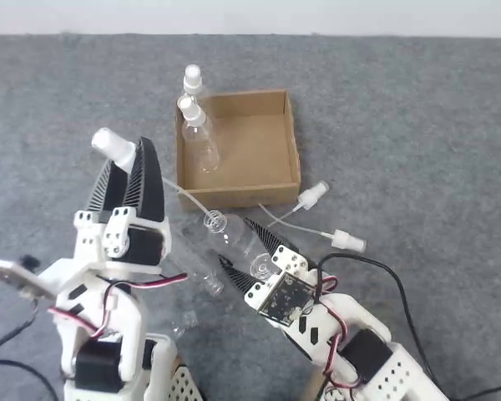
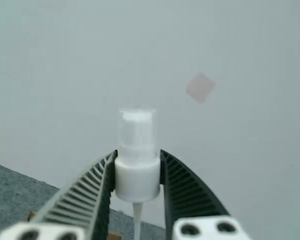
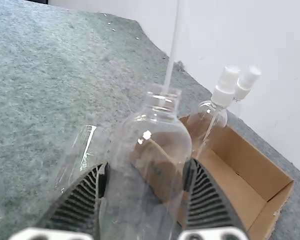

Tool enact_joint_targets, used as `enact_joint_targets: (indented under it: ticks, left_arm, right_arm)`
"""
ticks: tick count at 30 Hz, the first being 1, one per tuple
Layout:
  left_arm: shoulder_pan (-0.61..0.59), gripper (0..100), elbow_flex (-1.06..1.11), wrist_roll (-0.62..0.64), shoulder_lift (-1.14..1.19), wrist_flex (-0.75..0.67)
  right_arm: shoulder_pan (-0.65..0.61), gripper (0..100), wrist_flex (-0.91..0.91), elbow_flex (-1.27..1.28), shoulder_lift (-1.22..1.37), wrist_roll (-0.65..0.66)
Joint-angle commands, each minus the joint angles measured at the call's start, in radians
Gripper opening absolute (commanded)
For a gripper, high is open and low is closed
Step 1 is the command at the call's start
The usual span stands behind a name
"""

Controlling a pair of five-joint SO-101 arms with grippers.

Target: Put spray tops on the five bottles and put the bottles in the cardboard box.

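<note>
My left gripper point(image 1: 127, 154) is shut on a white spray top point(image 1: 111, 144) held up off the table; the spray top point(image 2: 136, 165) sits clamped between the ribbed fingers point(image 2: 90, 195). Its thin tube point(image 1: 188, 199) slants down into the neck of a clear bottle point(image 1: 232, 236). My right gripper point(image 1: 235, 242) is shut on that bottle point(image 3: 147, 170), which stands upright, with the tube point(image 3: 172, 50) entering its mouth. The cardboard box point(image 1: 275, 180) lies just beyond. Two capped bottles point(image 1: 197, 132) point(image 1: 192, 81) stand at its far left corner.
Two loose spray tops point(image 1: 314, 196) point(image 1: 348, 241) with tubes lie right of the box. Uncapped clear bottles point(image 1: 196, 266) point(image 1: 261, 266) lie on the grey carpet between the arms. In the right wrist view one lying bottle point(image 3: 80, 155) is beside the held one.
</note>
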Motion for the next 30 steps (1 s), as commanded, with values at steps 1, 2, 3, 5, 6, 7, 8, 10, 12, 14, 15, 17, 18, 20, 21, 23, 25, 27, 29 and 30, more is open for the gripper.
enact_joint_targets:
  ticks: [1, 2, 3, 5, 6, 7, 8, 10, 12, 14, 15, 17, 18, 20, 21, 23, 25, 27, 29, 30]
  left_arm:
    - [0.009, 1, -0.013, -0.009, -0.017, 0.011]
    - [0.009, 1, -0.013, -0.009, -0.017, 0.012]
    - [0.009, 1, -0.013, -0.009, -0.017, 0.017]
    - [0.011, 1, -0.013, -0.009, -0.018, 0.032]
    - [0.011, 1, -0.013, -0.009, -0.018, 0.032]
    - [0.011, 1, -0.013, -0.009, -0.018, 0.032]
    - [0.011, 1, -0.013, -0.009, -0.018, 0.032]
    - [0.021, 1, -0.010, -0.009, -0.018, 0.034]
    - [0.052, 1, -0.013, -0.009, -0.018, 0.060]
    - [0.083, 1, -0.022, -0.035, -0.018, 0.084]
    - [0.097, 1, -0.028, -0.057, -0.018, 0.095]
    - [0.110, 1, -0.035, -0.078, -0.018, 0.115]
    - [0.110, 1, -0.035, -0.078, -0.018, 0.115]
    - [0.109, 1, -0.035, -0.080, -0.018, 0.115]
    - [0.112, 1, -0.035, -0.080, -0.018, 0.117]
    - [0.114, 1, -0.035, -0.080, -0.018, 0.117]
    - [0.114, 1, -0.031, -0.080, -0.018, 0.117]
    - [0.114, 1, -0.030, -0.080, -0.018, 0.118]
    - [0.114, 1, -0.027, -0.080, -0.018, 0.120]
    - [0.114, 1, -0.027, -0.080, -0.018, 0.127]
  right_arm:
    - [-0.005, 0.6, 0.002, 0.020, -0.024, 0.009]
    - [-0.005, 0.6, 0.002, 0.020, -0.024, 0.009]
    - [-0.005, 0.6, 0.002, 0.020, -0.024, 0.009]
    - [-0.005, 0.6, 0.002, 0.020, -0.024, 0.009]
    - [-0.005, 0.6, 0.004, 0.020, -0.024, 0.008]
    - [-0.005, 0.6, 0.004, 0.020, -0.024, 0.008]
    - [-0.004, 0.6, 0.004, 0.020, -0.024, 0.008]
    - [-0.004, 0.6, 0.004, 0.020, -0.024, 0.008]
    - [-0.004, 0.6, 0.004, 0.020, -0.022, 0.008]
    - [-0.002, 0.6, 0.004, 0.020, -0.022, 0.011]
    - [0.004, 0.6, 0.004, 0.020, -0.022, 0.011]
    - [0.022, 0.6, 0.002, 0.020, -0.022, 0.009]
    - [0.030, 0.6, 0.001, 0.020, -0.022, 0.006]
    - [0.035, 0.6, -0.002, 0.020, -0.022, 0.006]
    - [0.035, 0.6, -0.004, 0.020, -0.022, 0.006]
    - [0.033, 0.6, -0.004, 0.020, -0.022, 0.006]
    - [0.033, 0.6, -0.004, 0.020, -0.022, 0.006]
    - [0.033, 0.6, -0.004, 0.020, -0.022, 0.006]
    - [0.033, 0.6, -0.004, 0.020, -0.022, 0.006]
    - [0.033, 0.6, -0.004, 0.020, -0.022, 0.006]
